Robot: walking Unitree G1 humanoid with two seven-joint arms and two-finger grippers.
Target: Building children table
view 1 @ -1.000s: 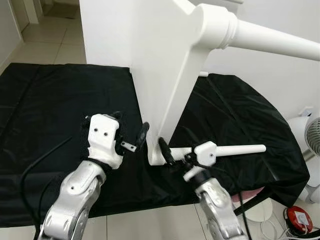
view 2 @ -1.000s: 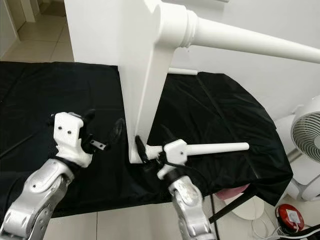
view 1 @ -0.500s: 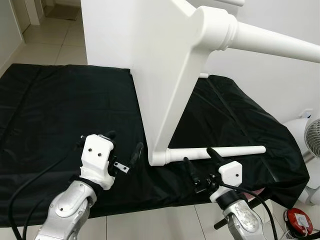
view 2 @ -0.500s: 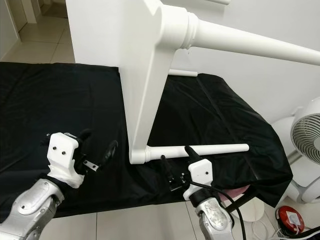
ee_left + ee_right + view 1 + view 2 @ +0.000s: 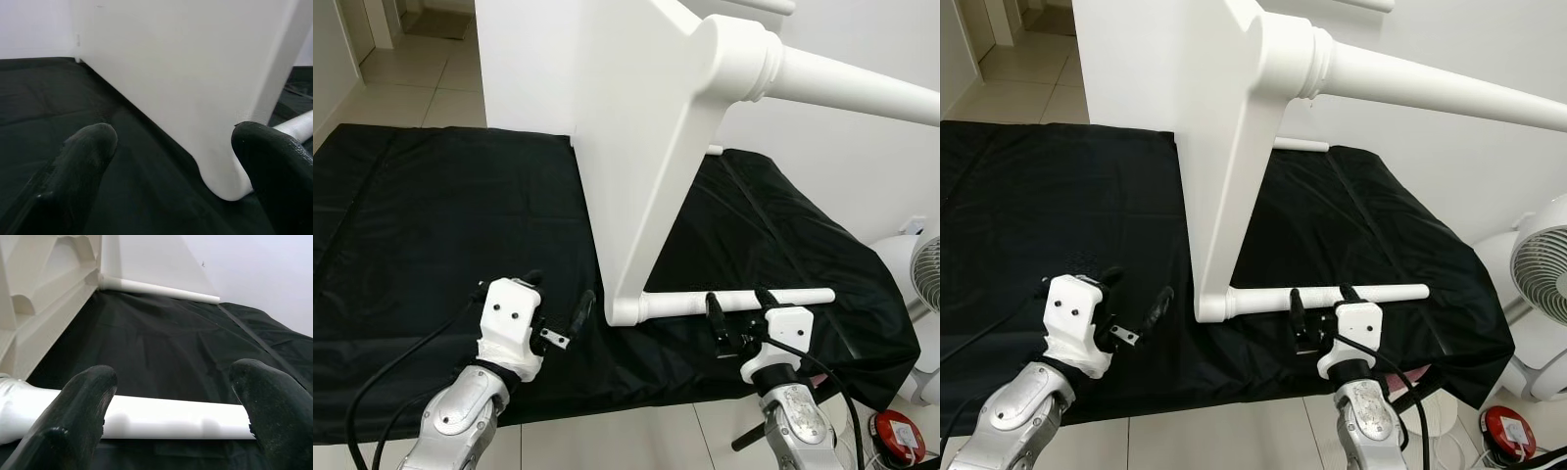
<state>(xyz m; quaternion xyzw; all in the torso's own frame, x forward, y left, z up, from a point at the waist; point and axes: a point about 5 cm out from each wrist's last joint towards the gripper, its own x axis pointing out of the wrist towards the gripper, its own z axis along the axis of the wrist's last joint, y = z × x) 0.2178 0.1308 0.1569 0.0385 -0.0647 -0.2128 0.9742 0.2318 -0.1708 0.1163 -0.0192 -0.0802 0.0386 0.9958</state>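
On the black-covered bench the white children's table stands tipped on its side, one turned leg lying flat along the cloth and another jutting out overhead; it looks rigid, smooth-painted and probably top-heavy, so the slim lower leg seems the natural place to grip. The right pincer hovers open just in front of that leg, holding nothing. The left pincer hangs open and empty beside the panel's lower corner.

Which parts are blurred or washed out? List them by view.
Left wrist view: both fingers soft, out of focus; white panel bright, nearly featureless. Right wrist view: fingers blurred, table leg fairly sharp. Eye views: crisp, evenly lit; black cloth keeps its creases.
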